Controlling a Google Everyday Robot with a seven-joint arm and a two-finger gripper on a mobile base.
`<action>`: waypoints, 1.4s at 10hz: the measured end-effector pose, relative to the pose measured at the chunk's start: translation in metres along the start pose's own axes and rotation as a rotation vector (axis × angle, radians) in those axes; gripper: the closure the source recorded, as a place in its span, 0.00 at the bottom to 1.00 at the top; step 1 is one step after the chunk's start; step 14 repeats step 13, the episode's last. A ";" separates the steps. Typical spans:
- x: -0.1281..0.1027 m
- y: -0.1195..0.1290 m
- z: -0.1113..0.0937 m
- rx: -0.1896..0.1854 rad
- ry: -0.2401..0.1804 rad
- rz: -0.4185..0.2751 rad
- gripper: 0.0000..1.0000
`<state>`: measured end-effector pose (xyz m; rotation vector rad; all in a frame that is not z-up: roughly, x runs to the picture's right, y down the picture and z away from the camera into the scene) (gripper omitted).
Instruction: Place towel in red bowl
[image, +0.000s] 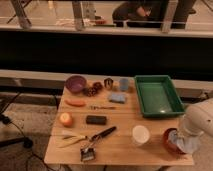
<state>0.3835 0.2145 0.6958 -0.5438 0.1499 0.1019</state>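
Note:
The red bowl (169, 141) sits at the front right corner of the wooden table (120, 150). My white arm (200, 122) reaches in from the right, and my gripper (183, 138) is just over the bowl's right side. A pale grey-blue towel (187, 146) hangs bunched at the gripper, against the bowl's right rim and partly covering it. The arm hides the gripper's tip.
A green tray (170, 106) stands behind the bowl and a white cup (140, 135) to its left. Further left are a black block (96, 120), a brush (95, 142), an orange fruit (65, 119), a carrot (75, 103), a purple bowl (75, 83) and a blue sponge (117, 98).

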 end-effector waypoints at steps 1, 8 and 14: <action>-0.001 0.002 0.000 -0.005 0.009 -0.015 0.82; -0.016 0.002 -0.006 -0.009 0.016 -0.036 0.20; -0.011 0.002 -0.006 -0.012 -0.006 -0.016 0.20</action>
